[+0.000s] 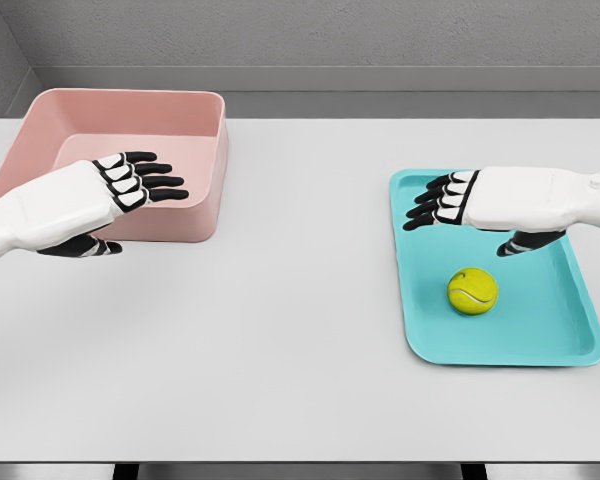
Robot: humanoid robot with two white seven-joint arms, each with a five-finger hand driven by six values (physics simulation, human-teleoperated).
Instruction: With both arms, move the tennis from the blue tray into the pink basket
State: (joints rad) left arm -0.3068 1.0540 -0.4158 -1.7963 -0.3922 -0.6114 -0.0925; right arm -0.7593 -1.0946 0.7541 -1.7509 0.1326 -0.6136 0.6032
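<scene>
Bench (280, 330): flat, matte, light grey, smooth, with a grey wall behind it. Blue tray (570, 335) is on it, a shallow teal rectangle with rounded corners and a low raised lip, plastic-looking finish. Tennis ball (472, 291) sits inside the tray, near its middle and a bit toward the front; round, yellow-green, pale curved seam showing, resting on the tray floor, touching neither hand.

My right hand (485, 200) is over the back part of the tray, palm down, white glossy shell with black segmented fingers (430, 205) stretched out flat and slightly apart, thumb hanging below; it holds nothing. It is behind the ball, apart from it, with nothing between.

Pink basket (208, 135) is well to the left of the tray, a deep pale-pink rectangular tub, thick walls, rounded corners, matte, open top; no contents visible in what I can see of the inside.

My left hand (105, 195) shows over the basket's front wall, same white and black build, fingers extended and spread a little, empty. It covers part of the basket's front rim.

Open bench surface lies between tray and basket.
</scene>
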